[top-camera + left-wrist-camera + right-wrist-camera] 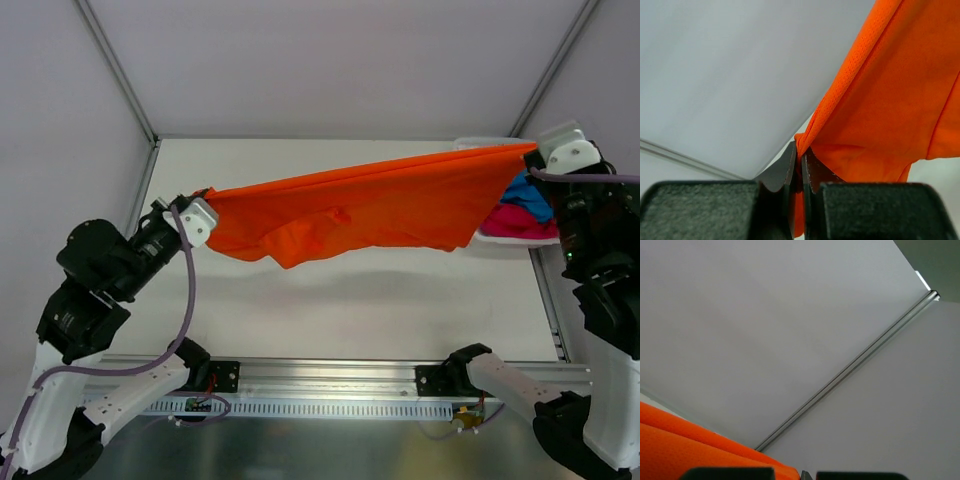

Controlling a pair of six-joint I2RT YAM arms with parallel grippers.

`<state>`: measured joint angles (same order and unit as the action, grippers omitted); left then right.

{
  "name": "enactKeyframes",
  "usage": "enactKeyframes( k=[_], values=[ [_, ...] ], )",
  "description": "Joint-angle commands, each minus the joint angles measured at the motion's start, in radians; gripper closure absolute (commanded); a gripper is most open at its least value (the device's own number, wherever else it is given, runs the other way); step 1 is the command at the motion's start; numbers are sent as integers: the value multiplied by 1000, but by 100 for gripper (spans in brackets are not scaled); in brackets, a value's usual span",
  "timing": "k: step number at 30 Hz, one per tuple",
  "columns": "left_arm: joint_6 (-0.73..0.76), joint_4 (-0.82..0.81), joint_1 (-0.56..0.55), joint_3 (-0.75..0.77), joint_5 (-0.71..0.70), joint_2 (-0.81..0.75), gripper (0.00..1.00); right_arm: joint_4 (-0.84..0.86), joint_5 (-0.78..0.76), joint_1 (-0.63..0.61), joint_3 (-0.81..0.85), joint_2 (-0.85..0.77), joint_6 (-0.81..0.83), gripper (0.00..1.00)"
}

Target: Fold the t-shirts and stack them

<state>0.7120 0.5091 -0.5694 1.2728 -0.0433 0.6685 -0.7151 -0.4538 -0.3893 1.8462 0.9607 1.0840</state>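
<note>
Right tool [533, 153] with orange t-shirt [380, 205] over basket [505, 239]

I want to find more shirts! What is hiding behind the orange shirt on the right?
A blue t-shirt and a magenta-pink t-shirt peek out of a white basket. The orange t-shirt covers the rest of it.

I am holding a shirt [380, 205] stretched above the table [350, 300], my left gripper [205, 203] pinching its left end and my right gripper [535, 155] its far-right end, over the basket [500, 238] holding other shirts [525, 205].
</note>
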Motion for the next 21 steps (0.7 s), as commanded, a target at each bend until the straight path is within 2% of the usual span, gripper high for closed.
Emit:
enactKeyframes(
  k=[1,4,8,11,12,15,16,21],
  values=[
    [-117,179,52,108,28,-1,100,-43,-68,69,93,-62,-97,99],
    [-151,281,63,105,37,28,100,-93,-37,84,38,-80,-162,100],
    [-149,348,62,-43,3,94,100,-118,-17,84,-126,-80,-220,100],
    [-141,345,63,-165,-7,196,100,-104,6,86,-328,7,-237,100],
    [-138,339,63,-187,0,224,100,-104,15,87,-329,38,-237,100],
    [-108,261,77,-260,0,320,100,-17,50,92,-484,154,-223,100],
    [-97,234,94,-274,-6,345,100,76,47,92,-557,236,-216,100],
    [-31,42,160,-302,-47,500,100,394,-26,95,-660,499,-136,100]
  ],
)
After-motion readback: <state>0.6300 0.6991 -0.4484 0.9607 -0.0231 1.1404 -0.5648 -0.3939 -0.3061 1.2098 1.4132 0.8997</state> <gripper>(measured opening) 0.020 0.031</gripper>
